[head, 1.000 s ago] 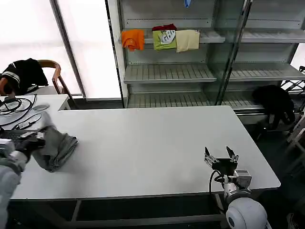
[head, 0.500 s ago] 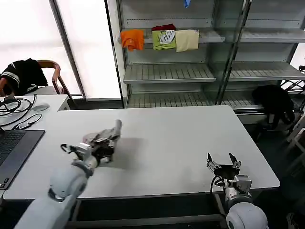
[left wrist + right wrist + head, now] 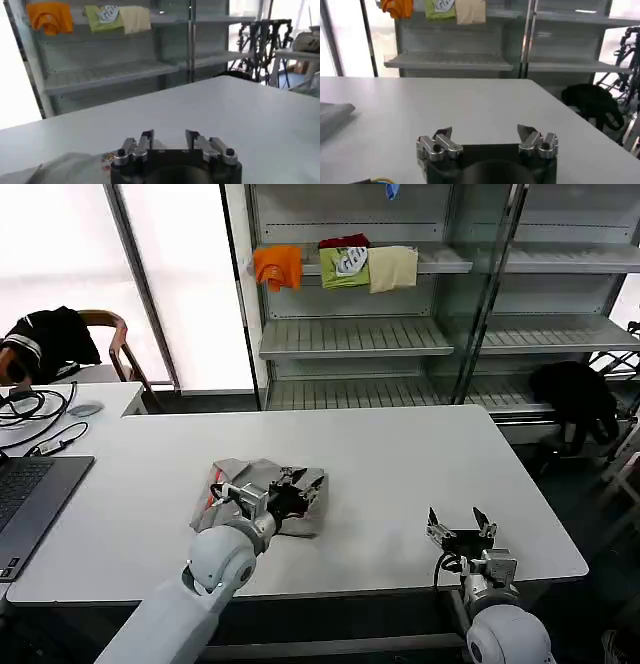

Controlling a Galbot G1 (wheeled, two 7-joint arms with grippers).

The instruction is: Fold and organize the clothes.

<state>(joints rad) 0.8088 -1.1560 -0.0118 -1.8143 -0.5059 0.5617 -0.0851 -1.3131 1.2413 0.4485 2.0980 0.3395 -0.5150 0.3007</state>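
Note:
A folded light grey shirt [image 3: 255,484] with a small orange mark near one edge lies on the white table [image 3: 400,454], left of the middle. My left gripper [image 3: 297,490] hovers low over the shirt's right end. Seen from the left wrist, the left gripper [image 3: 169,139] is open, bare table shows between its fingers, and grey cloth [image 3: 65,167] lies beside it. My right gripper [image 3: 458,525] stands open near the front right edge with nothing in it. The right wrist view shows that same gripper [image 3: 487,135] and an edge of the shirt [image 3: 332,117] far off.
A laptop [image 3: 30,494] and cables [image 3: 35,409] sit at the table's left end. Behind them a black garment [image 3: 50,339] hangs over a chair. Shelves [image 3: 350,334] at the back hold folded orange, green and cream clothes [image 3: 340,264]. A black bag [image 3: 575,399] sits at the right.
My left arm has swept from the table's left end to the middle, carrying the grey shirt. The shirt now lies on the table and the fingers are apart. The right gripper has barely moved.

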